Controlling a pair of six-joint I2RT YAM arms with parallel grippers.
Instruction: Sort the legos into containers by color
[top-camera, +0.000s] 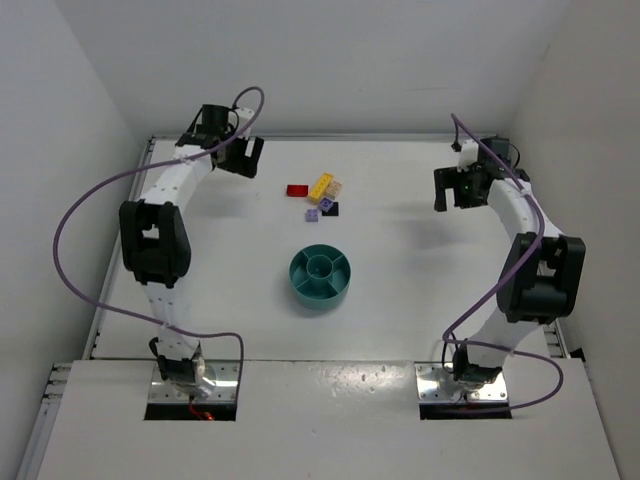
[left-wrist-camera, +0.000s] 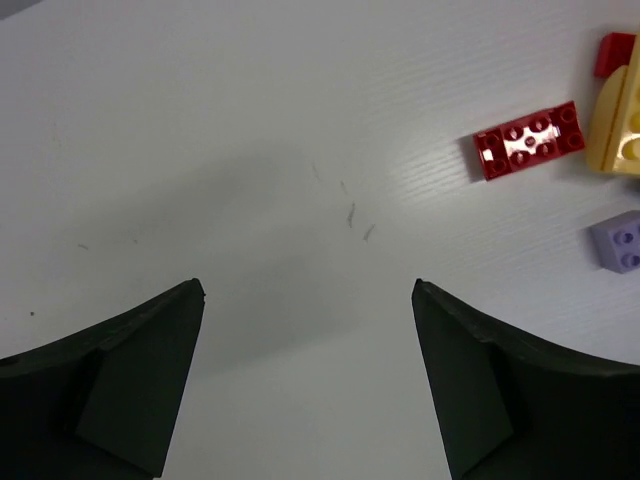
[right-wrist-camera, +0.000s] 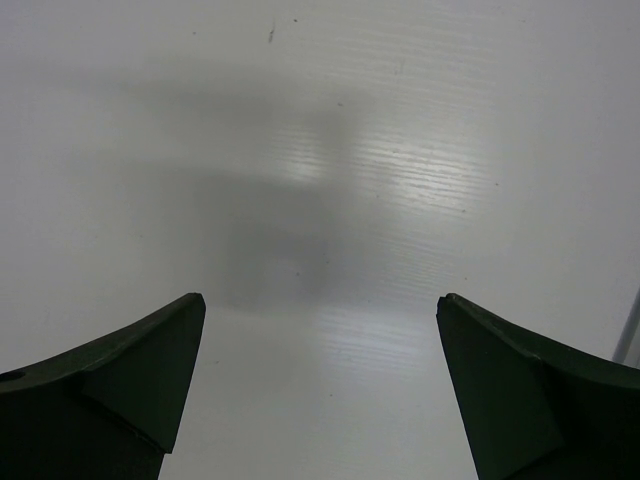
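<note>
A small cluster of legos lies at the table's far middle: a red brick (top-camera: 297, 190), a yellow brick (top-camera: 321, 186), a beige one (top-camera: 334, 188), two purple ones (top-camera: 313, 215) and a black one (top-camera: 331, 209). The round teal dish (top-camera: 321, 277) with a central cup and ringed sections sits nearer, and looks empty. My left gripper (top-camera: 243, 158) is open and empty, to the left of the cluster. Its wrist view shows the red brick (left-wrist-camera: 528, 140), part of the yellow brick (left-wrist-camera: 620, 125) and a purple brick (left-wrist-camera: 622, 243) at the right edge. My right gripper (top-camera: 455, 188) is open and empty over bare table at the far right.
White walls close in the table at the back and both sides. A second red piece (left-wrist-camera: 614, 52) shows at the top right corner of the left wrist view. Purple cables loop from both arms.
</note>
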